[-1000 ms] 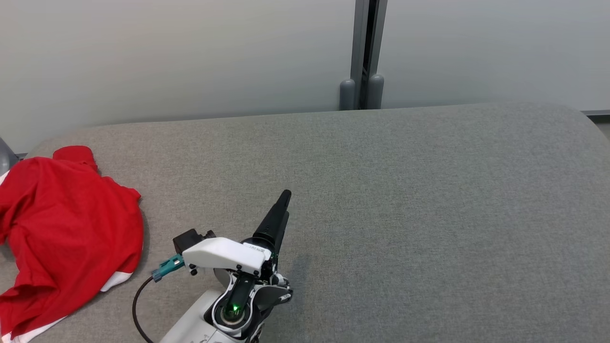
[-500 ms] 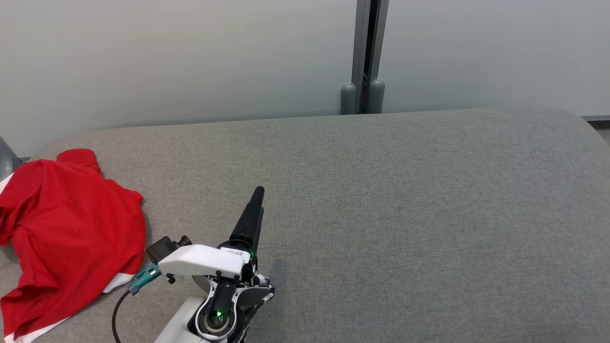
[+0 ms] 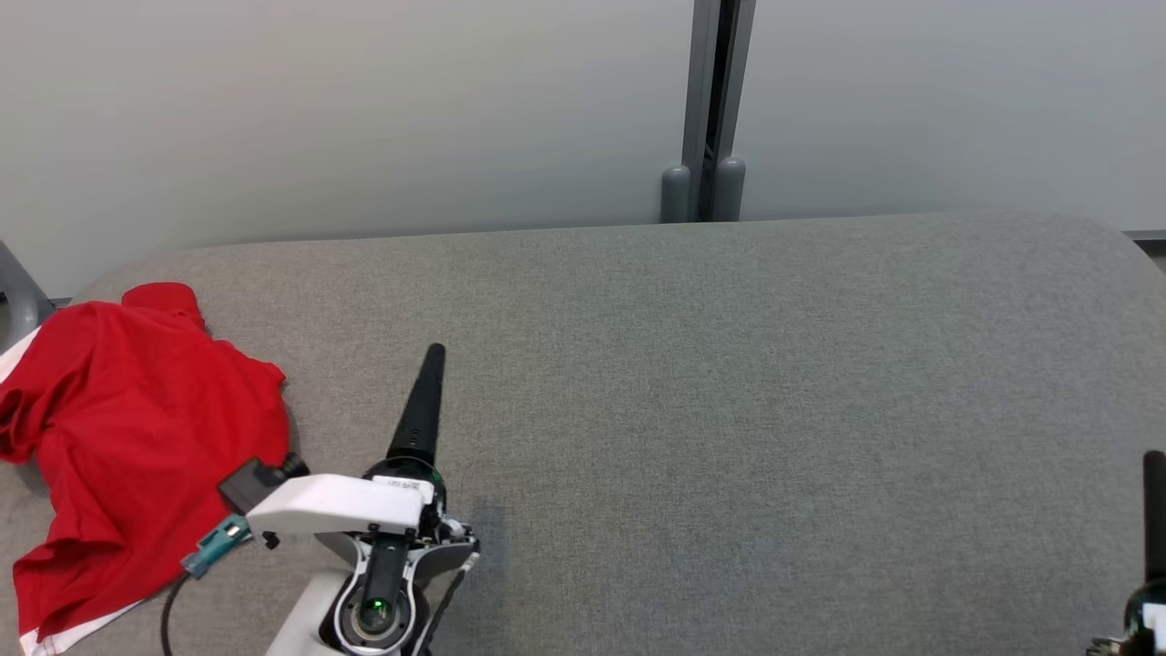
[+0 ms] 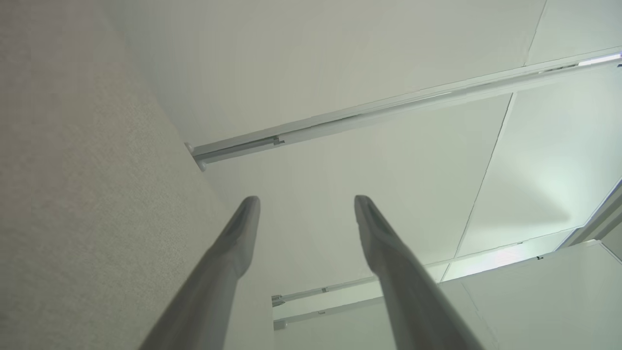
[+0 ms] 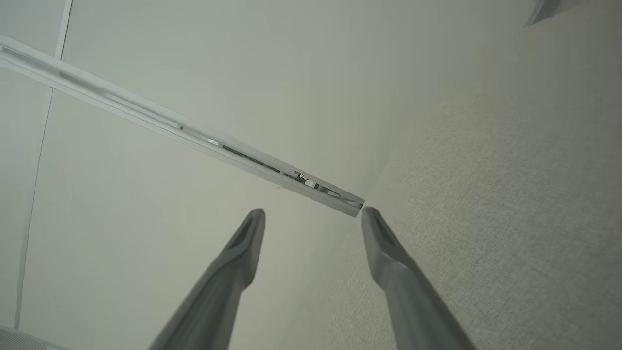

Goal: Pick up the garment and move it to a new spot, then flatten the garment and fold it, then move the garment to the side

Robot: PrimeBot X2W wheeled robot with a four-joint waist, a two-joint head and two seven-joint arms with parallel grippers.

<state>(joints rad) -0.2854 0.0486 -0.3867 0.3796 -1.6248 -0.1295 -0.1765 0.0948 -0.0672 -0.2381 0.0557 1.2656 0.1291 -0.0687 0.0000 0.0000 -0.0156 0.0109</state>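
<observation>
I see the crumpled red cloth garment with white trim (image 3: 146, 437) at the far left of the head view. It lies in a loose heap on the wide grey woven-fabric padded surface (image 3: 729, 410), and its left side runs off the picture's edge. A white strip of hem shows along its lower right border.

My left gripper (image 4: 305, 200) is released. In its wrist view the two long dark fingers (image 4: 233, 253) stand well apart with nothing between them, and pale wall panels fill the gap beyond. In the head view one of its fingers (image 3: 419, 410) points up and away over bare grey fabric, to the right of the garment and not touching it. The white wrist housing (image 3: 332, 504) sits just beside the garment's lower right edge.

My right gripper (image 5: 311, 211) is also spread and holds nothing, with the grey surface on one side of its view and the pale wall on the other. One of its dark fingers (image 3: 1154, 510) pokes up at the lower right corner of the head view, well apart from the garment.

A grey vertical post (image 3: 715, 100) splits the pale wall behind the surface.
</observation>
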